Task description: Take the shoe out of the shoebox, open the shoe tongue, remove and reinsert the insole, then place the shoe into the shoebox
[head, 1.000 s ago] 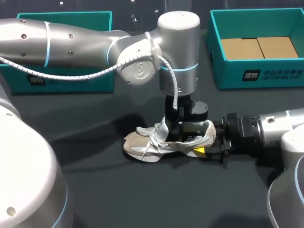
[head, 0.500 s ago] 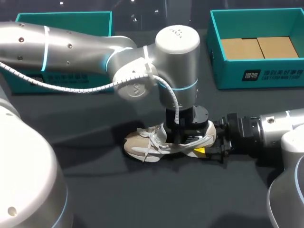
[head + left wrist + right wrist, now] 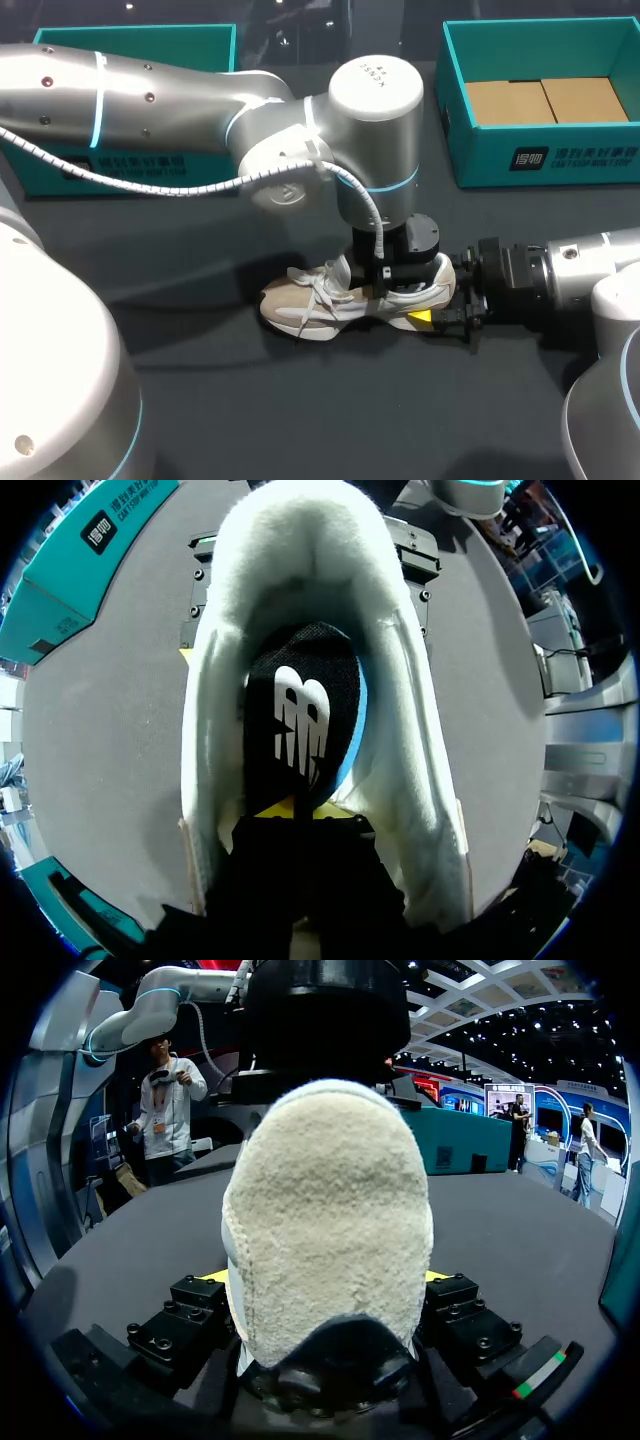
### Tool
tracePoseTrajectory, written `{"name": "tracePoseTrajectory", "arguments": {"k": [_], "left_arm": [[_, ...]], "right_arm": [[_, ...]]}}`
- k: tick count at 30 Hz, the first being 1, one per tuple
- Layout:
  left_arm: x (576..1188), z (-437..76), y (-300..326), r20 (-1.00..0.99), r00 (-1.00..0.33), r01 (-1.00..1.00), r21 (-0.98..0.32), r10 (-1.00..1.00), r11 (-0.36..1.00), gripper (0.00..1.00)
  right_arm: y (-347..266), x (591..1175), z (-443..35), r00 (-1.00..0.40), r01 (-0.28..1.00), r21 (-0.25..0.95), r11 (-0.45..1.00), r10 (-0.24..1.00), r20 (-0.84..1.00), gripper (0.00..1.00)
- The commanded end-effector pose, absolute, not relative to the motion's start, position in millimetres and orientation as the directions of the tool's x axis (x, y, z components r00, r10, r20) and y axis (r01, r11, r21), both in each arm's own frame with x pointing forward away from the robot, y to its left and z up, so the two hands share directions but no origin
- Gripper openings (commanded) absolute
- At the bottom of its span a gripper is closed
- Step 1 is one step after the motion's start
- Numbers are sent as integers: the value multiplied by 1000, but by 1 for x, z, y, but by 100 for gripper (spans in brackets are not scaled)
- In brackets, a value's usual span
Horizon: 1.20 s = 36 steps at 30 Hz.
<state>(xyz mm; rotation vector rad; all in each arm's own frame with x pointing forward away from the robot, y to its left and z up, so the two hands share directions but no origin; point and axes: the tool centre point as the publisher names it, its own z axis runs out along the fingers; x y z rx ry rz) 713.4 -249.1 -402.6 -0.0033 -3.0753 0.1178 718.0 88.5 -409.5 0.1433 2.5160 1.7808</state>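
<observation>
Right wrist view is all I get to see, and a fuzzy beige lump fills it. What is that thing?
Observer: The heel of a shoe. The head view shows the whole shoe, white laces and all, standing on its sole on the dark table.
Operator: And the black block right above the lump?
Observer: That is the left gripper, on the other arm. It points straight down into the shoe's opening.

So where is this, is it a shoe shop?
Probably not a shop: it looks like a robot practice or demo setup. A left arm and a right arm meet at one shoe on a dark table, with teal shoeboxes behind.
</observation>
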Motion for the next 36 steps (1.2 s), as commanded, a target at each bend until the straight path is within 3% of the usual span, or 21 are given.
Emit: {"name": "tracePoseTrajectory", "arguments": {"k": [1,13,36], "left_arm": [[722,-417,-241,128,-992,-12,-111,2,994,0],[713,-388,-232,240,-970,-36,-261,29,965,0],[699,-348,-235,258,-962,-56,-492,84,869,0]], "right_arm": [[89,716,-409,-994,43,942,333,107,8,0],[89,716,-409,-994,43,942,333,107,8,0],[89,716,-409,-994,43,942,333,107,8,0]]}}
